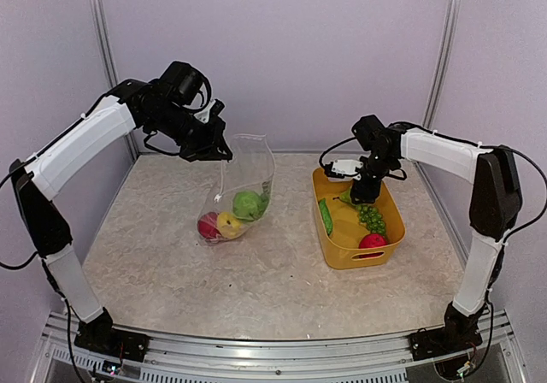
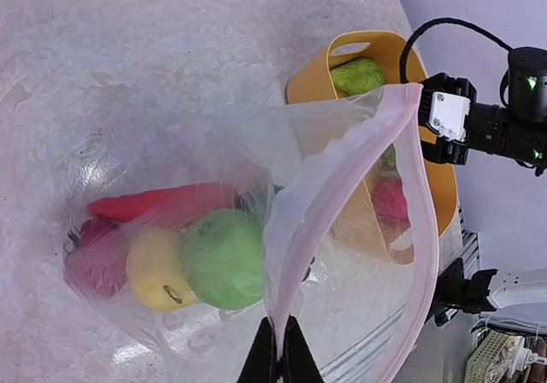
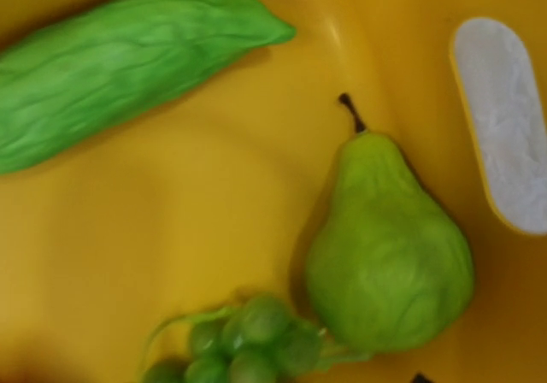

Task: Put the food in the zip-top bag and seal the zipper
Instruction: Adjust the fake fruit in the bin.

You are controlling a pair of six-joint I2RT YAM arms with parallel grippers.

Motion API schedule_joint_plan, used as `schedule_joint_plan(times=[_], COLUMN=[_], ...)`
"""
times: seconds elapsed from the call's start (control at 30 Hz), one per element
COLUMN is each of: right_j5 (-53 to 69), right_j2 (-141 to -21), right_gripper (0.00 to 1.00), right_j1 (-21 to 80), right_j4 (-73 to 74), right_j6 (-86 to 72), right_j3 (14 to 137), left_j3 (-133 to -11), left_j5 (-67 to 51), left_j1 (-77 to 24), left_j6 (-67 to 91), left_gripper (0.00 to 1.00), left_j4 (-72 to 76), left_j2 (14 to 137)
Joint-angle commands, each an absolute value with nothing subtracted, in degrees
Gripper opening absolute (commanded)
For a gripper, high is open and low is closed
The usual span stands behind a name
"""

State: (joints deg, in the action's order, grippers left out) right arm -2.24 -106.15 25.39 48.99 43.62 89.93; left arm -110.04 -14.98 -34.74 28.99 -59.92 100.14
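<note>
Left claw (image 2: 278, 350) clamped on the mouth edge of the zip-top bag (image 1: 249, 167), which sits left of the yellow basket (image 1: 349, 262). Right claw (image 1: 366, 193) hovers over the pear (image 3: 389, 246) inside that basket; we cannot tell its spread. Risks, as we judge them: the smooth pear squirts free, or the bag mouth sags shut.

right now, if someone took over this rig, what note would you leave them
Left hand: shut on the rim of the zip-top bag, holding it up with the mouth open.
Right hand: down in the yellow basket over the pear; can't tell how far it is open or shut.
Done: green apple, yellow fruit, red fruit and red pepper are in the bag.
Left: pear, long green vegetable, grapes and red round fruit lie in the basket; then close the zipper, open now.
</note>
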Motion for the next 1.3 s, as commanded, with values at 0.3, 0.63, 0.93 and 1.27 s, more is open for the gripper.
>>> schedule_joint_plan(times=[0.3,0.63,0.93,1.27], right_j5=[-10.3,-12.1,-10.7,-6.9], right_j2=[-114.9,-116.6,-117.1,-107.5], right_gripper=[0.68,0.70,0.58,0.65], right_j1=[24.2,24.1,24.1,27.1], right_j4=[41.6,34.0,32.8,36.0], right_j6=[43.2,44.7,44.3,45.4], right_j3=[92.3,86.3,83.4,76.5], left_j3=[-106.6,-106.3,-106.6,-106.3], left_j5=[-15.8,-16.8,-17.2,-17.5], left_j1=[-33.7,-33.6,-33.4,-33.3], left_j6=[27.9,28.1,28.0,28.0], left_gripper=[0.00,0.00,0.00,0.00], left_j4=[-57.7,-57.0,-56.8,-56.3], left_j2=[97.1,97.8,98.5,99.1])
